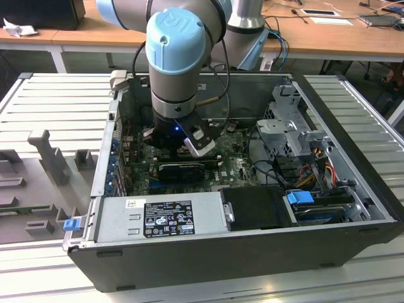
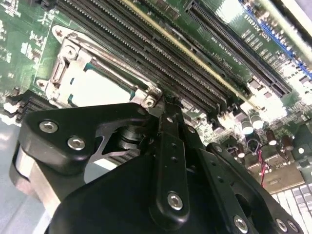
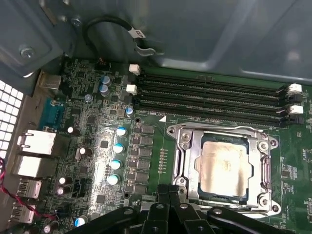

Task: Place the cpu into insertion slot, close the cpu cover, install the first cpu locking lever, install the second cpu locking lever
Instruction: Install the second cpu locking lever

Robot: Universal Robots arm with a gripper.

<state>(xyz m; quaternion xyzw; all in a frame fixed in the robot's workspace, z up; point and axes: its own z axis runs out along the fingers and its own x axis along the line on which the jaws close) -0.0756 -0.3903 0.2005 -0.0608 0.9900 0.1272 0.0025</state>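
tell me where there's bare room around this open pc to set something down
Free: the ribbed grey metal table at the exterior view's right of the black computer case. Crowded: inside the case, and the exterior view's left, where grey moulded fixtures stand.

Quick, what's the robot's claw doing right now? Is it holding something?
Claw: fingers together, shut, holding nothing I can see, right beside the cpu already under its cover.

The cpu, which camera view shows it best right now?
The first wrist view: the cpu lies flat in the socket, its whole pale top framed by the cpu cover. The second wrist view shows it at a slant, partly hidden behind the gripper. In the exterior view the arm blocks it.
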